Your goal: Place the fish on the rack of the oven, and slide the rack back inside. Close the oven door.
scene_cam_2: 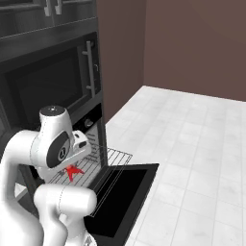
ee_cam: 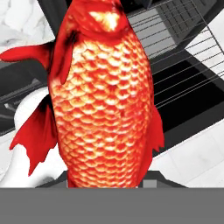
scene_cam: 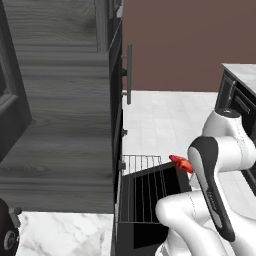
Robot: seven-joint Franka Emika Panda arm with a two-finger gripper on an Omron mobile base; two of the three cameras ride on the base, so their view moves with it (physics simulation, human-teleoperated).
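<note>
Fish (ee_cam: 103,96): glossy red-orange scales, darker red fins; long-bodied

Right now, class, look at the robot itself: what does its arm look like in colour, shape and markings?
The arm is glossy white, built from thick rounded segments. A black band runs along one link in the left base view. In the right base view a joint ends in a rounded white cap, and a dark disc with a pale ring mark sits on its side. No loose cables show. The claw's look cannot be made out.

fish – one glossy red-orange scaled fish (ee_cam: 103,96) | rack – one silver-grey wire rack (scene_cam: 142,185) | door – one flat black oven door (scene_cam_2: 122,194)
</note>
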